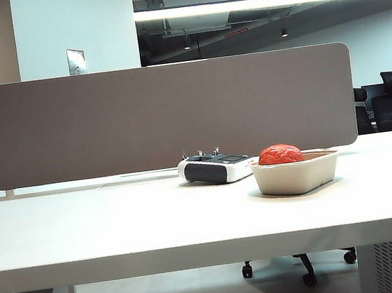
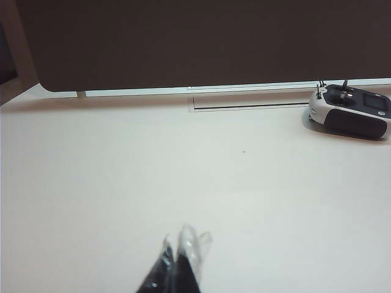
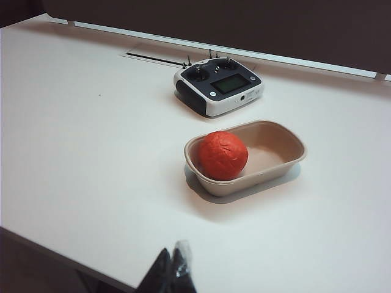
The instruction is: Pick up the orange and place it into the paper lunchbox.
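Exterior view: white worktop (image 1: 119, 220) runs the full width, grey partition (image 1: 160, 115) along its far edge. No arms in this view. Paper lunchbox (image 1: 296, 173) sits right of centre on the worktop, white-and-black remote controller (image 1: 215, 168) just beside it to the left and slightly farther back, apparently not touching, though the gap is hard to read.

Orange (image 1: 280, 154) is inside the paper lunchbox, top poking above the rim. Right wrist view confirms it: orange (image 3: 223, 155) rests in the left end of the paper lunchbox (image 3: 287, 146), the other end bare, remote controller (image 3: 218, 86) beyond it.

Left claw (image 2: 182, 253) appears only in the left wrist view, tips pressed together, holding nothing, hovering over bare worktop (image 2: 122, 183) well apart from the remote controller (image 2: 349, 111) at the far right. Right claw (image 3: 171, 264) is at the near edge of the worktop (image 3: 73, 122), tips together, empty, well short of the lunchbox.

Step judgement: the placement looks done, with the orange in the box and both claws clear of it. Reads as the retreat or rest stage at the end of the task. The next move likely calls for nothing beyond parking the arms; just avoid bumping the lunchbox or controller.
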